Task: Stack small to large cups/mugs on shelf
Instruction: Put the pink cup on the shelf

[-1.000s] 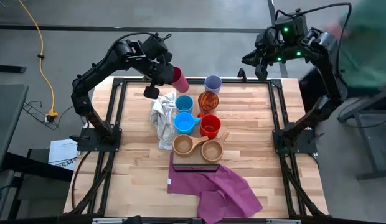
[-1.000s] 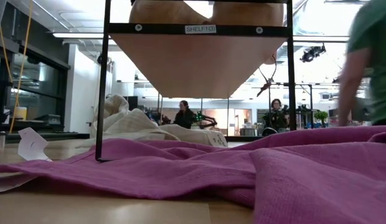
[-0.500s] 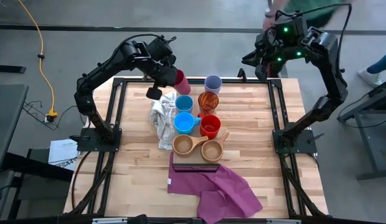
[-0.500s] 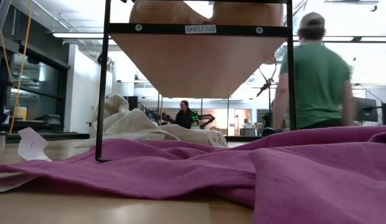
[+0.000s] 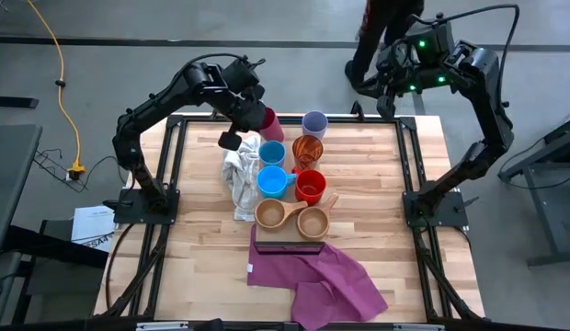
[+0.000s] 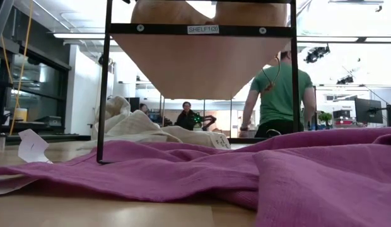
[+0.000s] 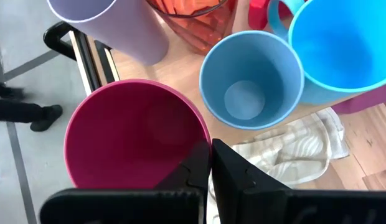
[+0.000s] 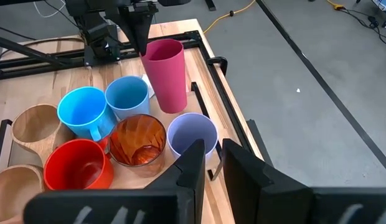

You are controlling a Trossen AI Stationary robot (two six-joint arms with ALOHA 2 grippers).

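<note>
left gripper (image 7: 210, 163) clamped on rim of magenta tumbler (image 7: 136, 133), empty, at far end of shelf (image 5: 290, 242) | 2 blue mugs (image 7: 251, 87) empty | right gripper (image 8: 208, 163) raised, narrow gap, holding nothing

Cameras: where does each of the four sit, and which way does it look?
High view: above the table, looking straight down; both arms show.
Low view: at tabletop height, looking across the purple cloth into the room; no arm shows.
Left wrist view: on the left arm; left gripper pinches the pink cup's rim.
Right wrist view: on the right arm, looking past the right gripper toward the pink cup.
Shared: both wrist views show that cup.
</note>
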